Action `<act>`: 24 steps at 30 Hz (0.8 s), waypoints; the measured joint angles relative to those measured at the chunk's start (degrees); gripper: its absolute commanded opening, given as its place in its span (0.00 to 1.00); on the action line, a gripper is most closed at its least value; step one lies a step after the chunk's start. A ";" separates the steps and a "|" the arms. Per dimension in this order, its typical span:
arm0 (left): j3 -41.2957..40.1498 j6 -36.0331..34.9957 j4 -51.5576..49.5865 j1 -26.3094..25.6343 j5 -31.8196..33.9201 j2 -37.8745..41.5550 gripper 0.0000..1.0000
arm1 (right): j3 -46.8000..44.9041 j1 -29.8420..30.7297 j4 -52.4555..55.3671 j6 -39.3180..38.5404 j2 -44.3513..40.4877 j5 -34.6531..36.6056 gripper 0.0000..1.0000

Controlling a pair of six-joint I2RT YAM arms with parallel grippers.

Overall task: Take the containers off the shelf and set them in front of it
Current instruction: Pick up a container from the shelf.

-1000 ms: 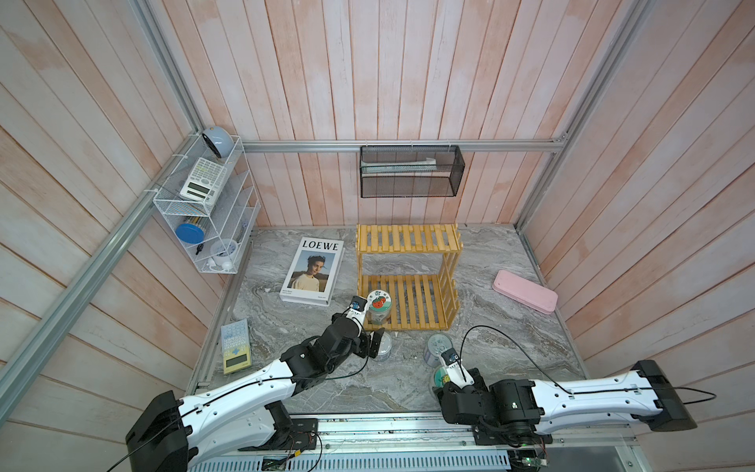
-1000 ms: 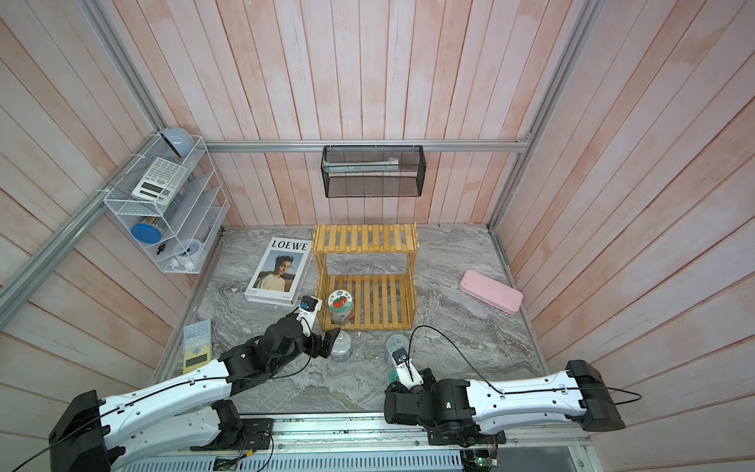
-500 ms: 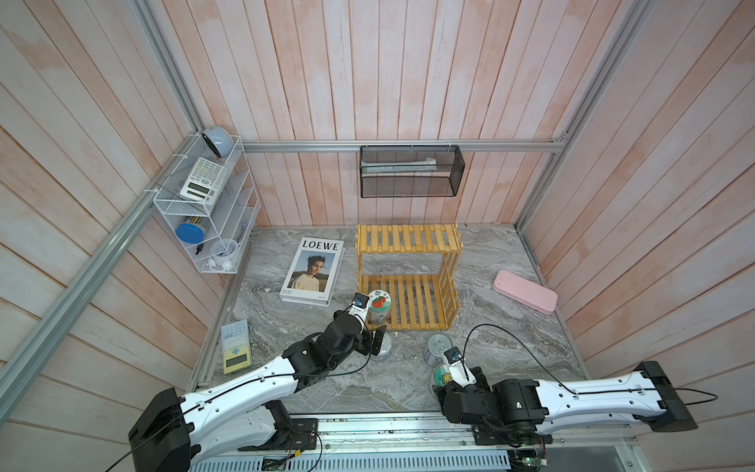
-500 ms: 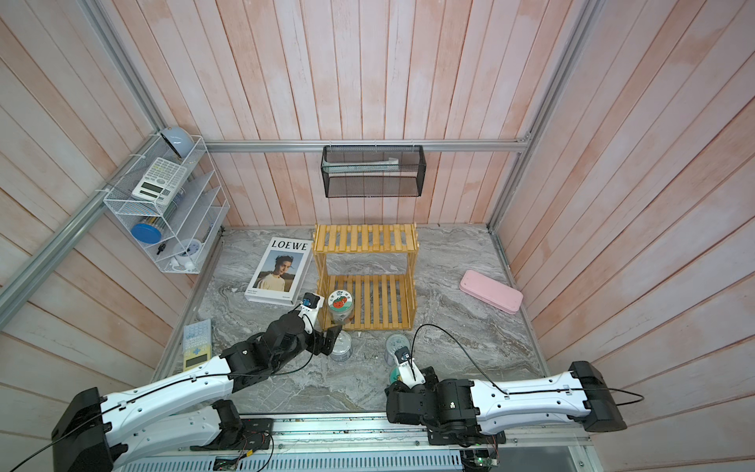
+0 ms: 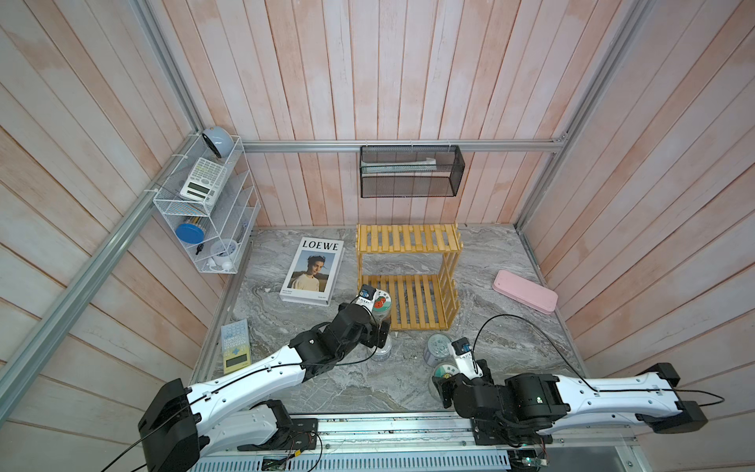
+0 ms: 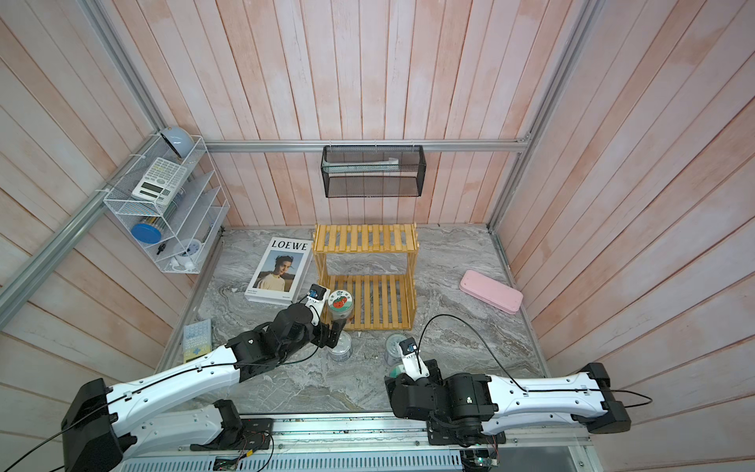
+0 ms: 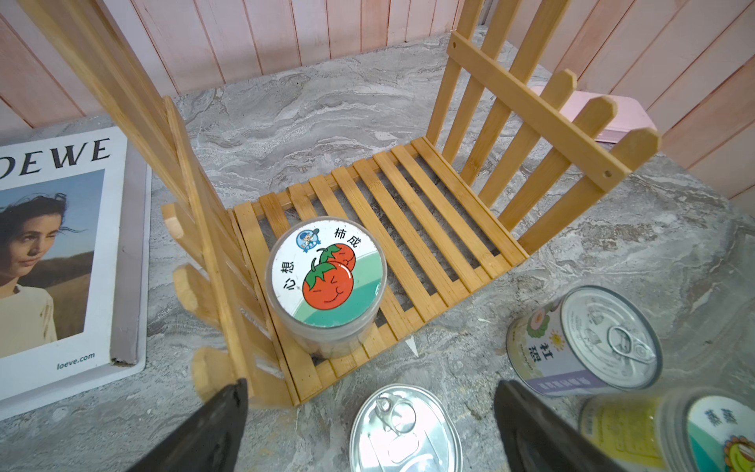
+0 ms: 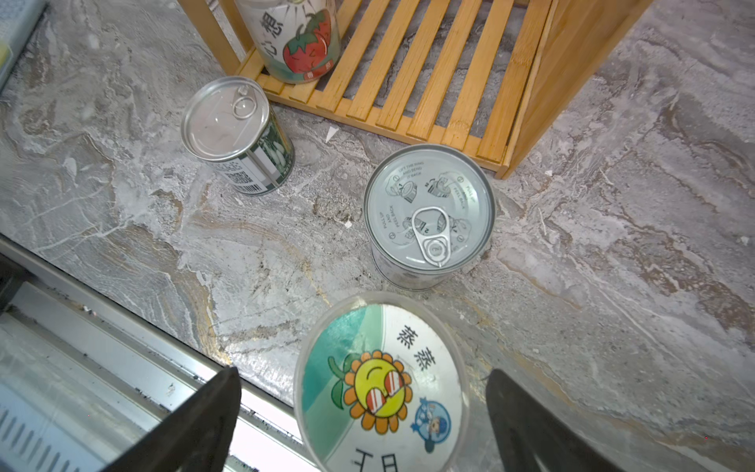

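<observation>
One tomato jar (image 7: 327, 278) on shelf (image 7: 429, 204), two cans (image 8: 427, 208), one sunflower jar (image 8: 380, 388) in front, left hand (image 7: 369, 384), right hand (image 8: 361, 372) spread empty

A LOEWE magazine (image 5: 312, 271), a pink case (image 5: 525, 291) and a yellow-green keypad (image 5: 235, 346) lie apart on the marble tabletop (image 5: 490, 327), while a black mesh basket (image 5: 408, 184) and a white wire rack (image 5: 179, 209) holding a calculator (image 5: 203, 180) hang on the walls

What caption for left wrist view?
Open left gripper before tomato jar on shelf; near can, purple can, sunflower jar out front.

Tomato-lid jar (image 7: 326, 282) upright on shelf (image 7: 433, 204) lower tier, front corner; left gripper (image 7: 369, 386) spread wide; silver can (image 7: 404, 429) before shelf.
</observation>
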State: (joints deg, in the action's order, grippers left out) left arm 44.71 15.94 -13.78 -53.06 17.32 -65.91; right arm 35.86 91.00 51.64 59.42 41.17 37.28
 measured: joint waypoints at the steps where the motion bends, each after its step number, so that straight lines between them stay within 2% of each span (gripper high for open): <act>1: 1.55 0.20 -1.09 -0.22 0.83 -0.96 1.00 | 0.22 0.00 0.31 -0.11 -0.70 0.39 0.98; 7: 11.76 2.84 -9.14 -2.78 6.75 -8.61 1.00 | 1.05 -0.37 3.21 -0.33 -5.29 2.32 0.98; 17: 25.22 11.17 -20.33 -5.86 13.79 -21.55 1.00 | 2.89 -3.10 6.36 -1.46 -8.83 3.15 0.98; 24: 29.00 16.44 -23.12 -5.90 15.98 -26.62 1.00 | 2.89 -3.85 6.45 -2.40 -9.33 3.13 0.98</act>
State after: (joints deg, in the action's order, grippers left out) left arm 73.71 32.38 -36.91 -58.96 33.30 -92.53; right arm 38.74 87.15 58.08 57.01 31.83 40.40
